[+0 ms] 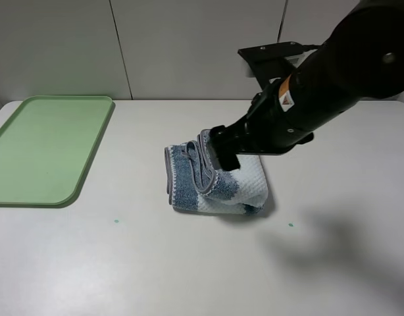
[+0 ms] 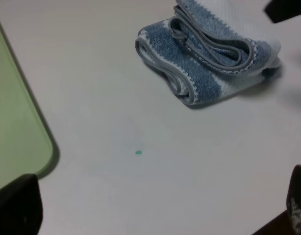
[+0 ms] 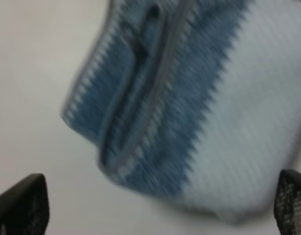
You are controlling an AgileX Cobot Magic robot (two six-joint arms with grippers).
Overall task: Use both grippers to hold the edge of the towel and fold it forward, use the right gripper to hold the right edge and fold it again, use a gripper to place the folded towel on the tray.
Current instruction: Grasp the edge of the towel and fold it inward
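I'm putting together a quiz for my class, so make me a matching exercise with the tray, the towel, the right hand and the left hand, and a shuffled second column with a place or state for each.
1. tray
2. towel
3. right hand
4. left hand

A. open, close over the towel
B. light green, on the left of the table
C. open, over bare table, apart from the towel
D. folded, blue and white, mid-table

Pairs: 1-B, 2-D, 3-A, 4-C

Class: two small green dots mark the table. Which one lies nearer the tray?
The left dot, close to the tray's near corner; the other dot sits right of the towel.
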